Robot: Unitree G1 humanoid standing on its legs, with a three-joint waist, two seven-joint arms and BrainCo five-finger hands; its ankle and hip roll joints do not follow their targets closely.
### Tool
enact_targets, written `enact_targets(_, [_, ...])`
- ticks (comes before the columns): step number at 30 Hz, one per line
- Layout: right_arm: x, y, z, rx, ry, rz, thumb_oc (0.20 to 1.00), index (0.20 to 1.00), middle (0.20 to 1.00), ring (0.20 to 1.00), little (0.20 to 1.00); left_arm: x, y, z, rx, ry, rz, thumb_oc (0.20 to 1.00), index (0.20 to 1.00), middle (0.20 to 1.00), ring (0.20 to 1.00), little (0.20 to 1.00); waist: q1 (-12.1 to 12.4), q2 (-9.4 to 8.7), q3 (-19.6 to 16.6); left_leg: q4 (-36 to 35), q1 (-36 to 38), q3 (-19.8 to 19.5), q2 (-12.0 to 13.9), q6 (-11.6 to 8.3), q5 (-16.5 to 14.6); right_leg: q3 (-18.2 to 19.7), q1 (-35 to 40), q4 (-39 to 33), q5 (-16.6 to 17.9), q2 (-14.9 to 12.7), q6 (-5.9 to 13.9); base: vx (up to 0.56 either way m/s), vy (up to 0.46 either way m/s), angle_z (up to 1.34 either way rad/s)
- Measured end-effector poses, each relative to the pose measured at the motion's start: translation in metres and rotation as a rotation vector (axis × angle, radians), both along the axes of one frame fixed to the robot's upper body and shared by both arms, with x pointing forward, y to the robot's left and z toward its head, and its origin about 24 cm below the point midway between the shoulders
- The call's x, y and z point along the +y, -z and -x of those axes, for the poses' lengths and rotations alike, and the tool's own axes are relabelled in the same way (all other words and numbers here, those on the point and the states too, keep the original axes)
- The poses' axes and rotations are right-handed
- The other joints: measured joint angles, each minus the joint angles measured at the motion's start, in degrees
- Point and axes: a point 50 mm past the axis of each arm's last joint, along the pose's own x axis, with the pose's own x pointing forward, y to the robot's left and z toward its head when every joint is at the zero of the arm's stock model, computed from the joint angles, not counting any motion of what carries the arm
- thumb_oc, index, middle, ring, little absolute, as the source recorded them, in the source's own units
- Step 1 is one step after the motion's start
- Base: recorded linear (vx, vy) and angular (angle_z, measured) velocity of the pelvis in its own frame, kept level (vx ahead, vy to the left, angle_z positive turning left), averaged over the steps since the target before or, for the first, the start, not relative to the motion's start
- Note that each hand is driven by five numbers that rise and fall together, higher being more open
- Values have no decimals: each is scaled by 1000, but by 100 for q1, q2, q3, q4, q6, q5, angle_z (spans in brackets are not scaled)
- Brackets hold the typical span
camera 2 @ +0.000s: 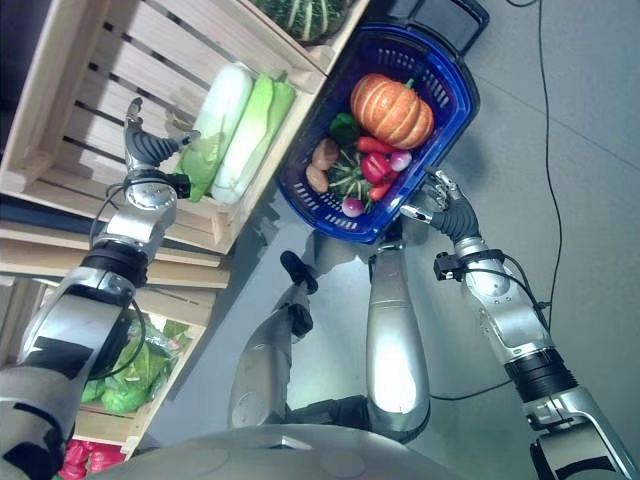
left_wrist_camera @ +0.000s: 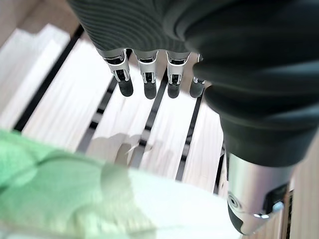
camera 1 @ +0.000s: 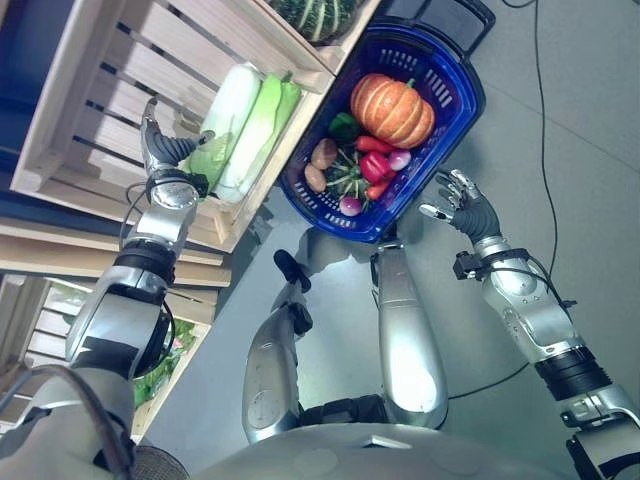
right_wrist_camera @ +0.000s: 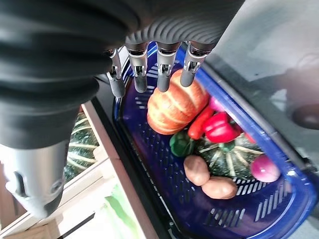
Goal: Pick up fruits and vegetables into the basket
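The blue basket [camera 1: 455, 95] stands on the grey floor [camera 1: 560, 130] just beside the corner of a slatted wooden crate [camera 1: 120, 70]. In it an orange pumpkin [camera 1: 392, 110] lies toward the far end; nearer lie a green pepper [camera 1: 343, 127], a red pepper [camera 1: 375, 166], a red chilli [camera 1: 372, 144], two potatoes [camera 1: 322, 155], a dark green striped squash [right_wrist_camera: 224, 157] and two pink-red roots, perhaps radishes [camera 1: 350, 205], though they are too small to be sure of.

In the crate two pale green cabbages [camera 1: 235, 120] lie side by side against its wall next to the basket. A dark green striped gourd [camera 1: 310, 15] sits in the next crate compartment, past a wooden divider.

The left hand [camera 1: 165, 150] is inside the crate just beside the leafy end of the nearer cabbage, fingers straight and spread from the thumb, holding nothing; its wrist view shows the fingertips [left_wrist_camera: 149, 89] over the bare slats with the cabbage leaf close under the palm.

The right hand [camera 1: 462, 205] hangs over the floor by the basket's near rim, fingers loosely apart and empty.

Leafy greens [camera 2: 135, 375] fill a lower crate by the left arm
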Motion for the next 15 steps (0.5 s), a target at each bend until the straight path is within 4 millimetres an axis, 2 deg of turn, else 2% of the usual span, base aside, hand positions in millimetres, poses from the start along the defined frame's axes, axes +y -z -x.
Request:
enact_targets(5, [6,-8,-1,-13,-33,-3,1000,1000,1000,1000,1000,1,-8,-5,18,23,47,1000,1000,1000,1000,1000,-66,-7,3,110,-165,48,10,-11,-70,61,-181,51,-30,13,-18,74,44,-5])
enact_targets(8, [7,-5,-1,14,-42,2,1000,1000,1000,1000,1000,5,2,-4,93,28,65,1000,1000,1000,1000,1000,-74,-7,3,287,-200,55,26,-34,-207,140,-228,117,-67,24,-20,42,45,-11])
enact_targets(15, [6,-4,-2,27,-39,4,1000,1000,1000,1000,1000,6,12,-5,198,77,76,1000,1000,1000,1000,1000,-134,-10,2,303,-336,57,28,-31,-234,149,-355,137,-46,30,-49,13,15,-1])
